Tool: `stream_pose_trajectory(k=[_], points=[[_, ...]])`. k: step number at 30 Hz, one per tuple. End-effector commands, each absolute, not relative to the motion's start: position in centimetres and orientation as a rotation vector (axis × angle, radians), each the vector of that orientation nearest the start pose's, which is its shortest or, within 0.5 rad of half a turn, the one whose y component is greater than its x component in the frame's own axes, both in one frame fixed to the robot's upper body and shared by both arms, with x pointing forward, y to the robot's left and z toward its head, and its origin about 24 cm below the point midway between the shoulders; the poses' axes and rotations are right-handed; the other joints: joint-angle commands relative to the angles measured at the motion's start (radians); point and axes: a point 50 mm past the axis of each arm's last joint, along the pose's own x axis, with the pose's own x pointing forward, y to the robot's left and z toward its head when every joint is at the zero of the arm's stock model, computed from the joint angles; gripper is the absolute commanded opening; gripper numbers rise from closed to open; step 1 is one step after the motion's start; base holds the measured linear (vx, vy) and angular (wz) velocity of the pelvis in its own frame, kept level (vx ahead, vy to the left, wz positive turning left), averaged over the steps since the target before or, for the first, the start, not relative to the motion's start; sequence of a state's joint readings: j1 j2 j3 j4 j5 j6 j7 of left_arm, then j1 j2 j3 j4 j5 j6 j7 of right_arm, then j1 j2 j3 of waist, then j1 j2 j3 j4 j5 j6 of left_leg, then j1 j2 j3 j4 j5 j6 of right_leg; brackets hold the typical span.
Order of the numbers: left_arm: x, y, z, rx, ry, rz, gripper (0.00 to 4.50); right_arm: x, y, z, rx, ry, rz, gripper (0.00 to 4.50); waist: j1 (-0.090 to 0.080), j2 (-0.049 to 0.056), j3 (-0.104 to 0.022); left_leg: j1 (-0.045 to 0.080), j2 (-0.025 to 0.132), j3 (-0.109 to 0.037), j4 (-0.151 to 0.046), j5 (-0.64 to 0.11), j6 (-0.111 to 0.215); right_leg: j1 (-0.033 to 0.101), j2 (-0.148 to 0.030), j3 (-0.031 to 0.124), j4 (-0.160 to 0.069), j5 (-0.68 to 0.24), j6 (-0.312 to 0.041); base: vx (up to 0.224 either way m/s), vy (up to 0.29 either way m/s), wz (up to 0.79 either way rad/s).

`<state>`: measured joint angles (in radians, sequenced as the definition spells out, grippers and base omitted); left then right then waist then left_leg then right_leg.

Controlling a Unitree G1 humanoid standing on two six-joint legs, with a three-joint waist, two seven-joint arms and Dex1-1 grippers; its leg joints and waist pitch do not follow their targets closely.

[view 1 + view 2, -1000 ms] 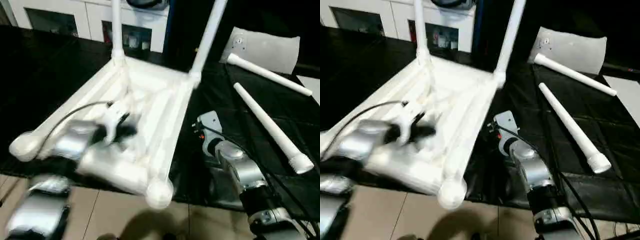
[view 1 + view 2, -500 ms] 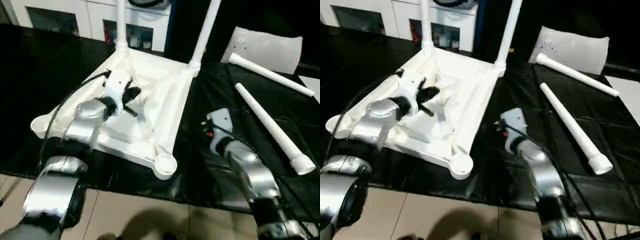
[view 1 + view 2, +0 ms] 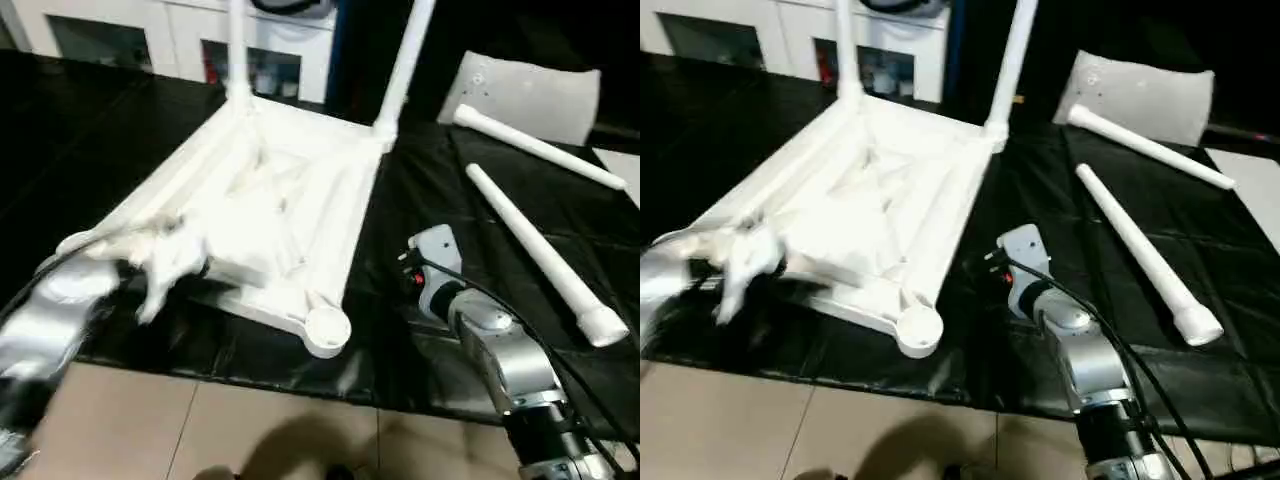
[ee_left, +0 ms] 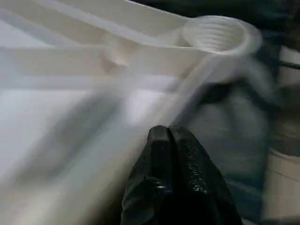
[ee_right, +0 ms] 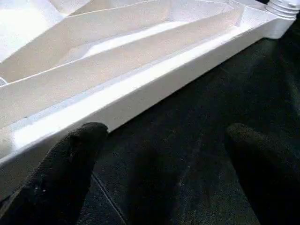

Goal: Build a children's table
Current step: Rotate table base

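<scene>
Well, tabletop (image 3: 270,220) looks light, stiff, slick; I'd grab its rim, left gripper (image 4: 171,136) clenched empty, right gripper (image 5: 164,154) spread.

I am holding my left arm (image 3: 50,320) low at my left side, and its picture is blurred. My left gripper (image 4: 169,136) is pressing its two black fingers together (no gap between them). I am stretching my right arm (image 3: 495,355) forward, and my right gripper (image 5: 164,140) is keeping its fingers (image 5: 70,154) wide apart.
</scene>
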<state>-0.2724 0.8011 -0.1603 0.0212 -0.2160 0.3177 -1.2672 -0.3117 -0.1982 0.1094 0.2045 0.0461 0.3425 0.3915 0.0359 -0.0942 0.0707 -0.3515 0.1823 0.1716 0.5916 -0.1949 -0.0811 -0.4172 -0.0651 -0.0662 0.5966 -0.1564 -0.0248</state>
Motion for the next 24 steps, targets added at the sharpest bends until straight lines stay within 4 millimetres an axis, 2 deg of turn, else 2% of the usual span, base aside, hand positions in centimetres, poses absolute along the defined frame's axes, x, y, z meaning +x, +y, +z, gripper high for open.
stream_pose_trajectory(k=[1, 2, 3, 5, 6, 7, 8, 9, 10, 11, 12, 14, 15, 18, 19, 20, 21, 23, 24], points=[[25.2, 20.3, 9.7, 0.414, 0.518, -1.333, 0.07, 30.3, -13.8, 4.8, -0.165, 0.280, 0.490, 4.50, -0.006, 0.031, -0.052, 0.013, 0.050, -0.011, -0.088, -0.298, -0.036, 0.039, -0.067, 0.059, -0.065, -0.351, -0.166, 0.000, 0.000, 0.00], [25.2, 19.9, 9.2, 0.438, 0.513, -1.323, 0.07, 30.3, -13.9, 4.8, -0.167, 0.282, 0.488, 4.50, -0.006, 0.031, -0.052, 0.013, 0.050, -0.011, -0.088, -0.298, -0.036, 0.039, -0.067, 0.059, -0.065, -0.351, -0.166, 0.000, 0.000, 0.00], [26.2, 19.2, 7.8, 0.514, 0.496, -1.244, 0.07, 30.2, -14.0, 4.9, -0.173, 0.282, 0.484, 4.50, -0.006, 0.031, -0.052, 0.012, 0.047, -0.011, -0.086, -0.301, -0.032, 0.040, -0.066, 0.058, -0.070, -0.371, -0.150, 0.000, 0.000, 0.00], [26.9, 18.8, 7.1, 0.579, 0.464, -1.190, 0.07, 30.1, -14.1, 5.0, -0.175, 0.282, 0.484, 4.50, -0.005, 0.028, -0.054, 0.009, 0.044, -0.012, -0.083, -0.293, -0.029, 0.046, -0.067, 0.058, -0.077, -0.402, -0.120, 0.000, 0.000, 0.00], [27.4, 18.4, 6.9, 0.593, 0.435, -1.158, 0.07, 30.1, -14.1, 5.0, -0.175, 0.281, 0.484, 4.50, -0.006, 0.036, -0.059, 0.002, 0.043, -0.016, -0.084, -0.269, -0.029, 0.054, -0.070, 0.059, -0.075, -0.402, -0.105, 0.000, 0.000, 0.00], [27.8, 18.1, 6.7, 0.579, 0.415, -1.122, 0.07, 30.0, -14.2, 5.1, -0.175, 0.280, 0.484, 4.50, -0.010, 0.031, -0.060, 0.000, 0.044, -0.015, -0.084, -0.266, -0.028, 0.054, -0.069, 0.058, -0.078, -0.405, -0.097, 0.000, 0.000, 0.00], [28.2, 17.8, 6.6, 0.565, 0.404, -1.098, 0.07, 29.9, -14.2, 5.1, -0.175, 0.279, 0.484, 4.50, -0.009, 0.027, -0.062, 0.006, 0.044, -0.014, -0.080, -0.270, -0.027, 0.051, -0.069, 0.058, -0.079, -0.416, -0.095, 0.000, 0.000, 0.00], [28.7, 16.9, 6.4, 0.536, 0.376, -1.081, 0.07, 29.7, -14.3, 5.2, -0.168, 0.275, 0.473, 4.50, -0.009, 0.026, -0.060, 0.006, 0.040, -0.010, -0.077, -0.271, -0.020, 0.048, -0.065, 0.058, -0.087, -0.433, -0.089, 0.000, 0.000, 0.00], [29.0, 16.0, 6.4, 0.510, 0.360, -1.074, 0.07, 29.5, -14.4, 5.3, -0.161, 0.272, 0.462, 4.50, -0.005, 0.028, -0.063, 0.011, 0.042, -0.011, -0.074, -0.274, -0.021, 0.045, -0.067, 0.057, -0.085, -0.434, -0.091, 0.000, 0.000, 0.00], [29.2, 14.7, 6.4, 0.472, 0.336, -1.081, 0.07, 29.2, -14.5, 5.5, -0.152, 0.267, 0.446, 4.50, -0.005, 0.027, -0.063, 0.006, 0.042, -0.012, -0.076, -0.267, -0.017, 0.048, -0.067, 0.056, -0.086, -0.434, -0.091, 0.000, 0.000, 0.00], [29.2, 14.1, 6.4, 0.448, 0.325, -1.092, 0.07, 28.9, -14.6, 5.6, -0.149, 0.265, 0.441, 4.50, -0.001, 0.028, -0.066, 0.007, 0.044, -0.013, -0.074, -0.263, -0.016, 0.048, -0.067, 0.055, -0.085, -0.426, -0.092, 0.000, 0.000, 0.00], [29.2, 13.3, 6.5, 0.422, 0.313, -1.100, 0.07, 28.7, -14.7, 5.7, -0.145, 0.264, 0.435, 4.50, -0.003, 0.025, -0.066, 0.001, 0.044, -0.015, -0.076, -0.255, -0.013, 0.052, -0.067, 0.053, -0.083, -0.415, -0.096, 0.000, 0.000, 0.00], [29.4, 12.4, 6.4, 0.396, 0.280, -1.089, 0.07, 28.4, -14.9, 5.8, -0.141, 0.258, 0.419, 4.50, -0.007, 0.029, -0.066, 0.001, 0.043, -0.014, -0.076, -0.256, -0.011, 0.052, -0.064, 0.054, -0.085, -0.407, -0.096, 0.000, 0.000, 0.00], [29.4, 11.4, 6.8, 0.344, 0.223, -1.078, 0.07, 27.8, -15.0, 6.1, -0.135, 0.249, 0.401, 4.50, -0.006, 0.026, -0.069, 0.001, 0.043, -0.012, -0.072, -0.238, -0.003, 0.053, -0.064, 0.054, -0.082, -0.369, -0.103, 0.000, 0.000, 0.00], [29.2, 11.2, 7.1, 0.299, 0.197, -1.072, 0.07, 27.6, -14.9, 6.3, -0.124, 0.234, 0.398, 4.50, -0.007, 0.021, -0.070, -0.003, 0.043, -0.012, -0.072, -0.222, 0.002, 0.057, -0.063, 0.054, -0.079, -0.348, -0.106, 0.000, 0.000, 0.00], [29.2, 11.2, 7.2, 0.290, 0.194, -1.071, 0.07, 27.5, -14.9, 6.4, -0.122, 0.232, 0.398, 4.50, -0.007, 0.021, -0.070, -0.003, 0.043, -0.012, -0.072, -0.222, 0.002, 0.057, -0.063, 0.054, -0.079, -0.348, -0.106, 0.000, 0.000, 0.00], [28.6, 10.8, 8.0, 0.175, 0.135, -1.035, 0.07, 26.9, -14.8, 6.9, -0.080, 0.213, 0.380, 4.50, -0.007, 0.019, -0.066, -0.005, 0.045, -0.010, -0.071, -0.221, 0.009, 0.056, -0.067, 0.054, -0.078, -0.347, -0.114, 0.000, 0.000, 0.00], [28.4, 10.7, 8.4, 0.131, 0.110, -1.011, 0.35, 26.6, -14.7, 7.1, -0.062, 0.210, 0.368, 4.50, -0.009, 0.018, -0.065, -0.003, 0.047, -0.009, -0.071, -0.230, 0.012, 0.052, -0.063, 0.052, -0.079, -0.365, -0.116, 0.000, 0.000, 0.00], [27.7, 11.0, 8.9, 0.035, 0.076, -0.913, 0.44, 26.0, -14.8, 7.3, 0.007, 0.220, 0.312, 4.50, -0.011, 0.016, -0.059, -0.003, 0.045, -0.008, -0.071, -0.242, 0.013, 0.048, -0.060, 0.052, -0.082, -0.385, -0.108, 0.000, 0.000, 0.00]])
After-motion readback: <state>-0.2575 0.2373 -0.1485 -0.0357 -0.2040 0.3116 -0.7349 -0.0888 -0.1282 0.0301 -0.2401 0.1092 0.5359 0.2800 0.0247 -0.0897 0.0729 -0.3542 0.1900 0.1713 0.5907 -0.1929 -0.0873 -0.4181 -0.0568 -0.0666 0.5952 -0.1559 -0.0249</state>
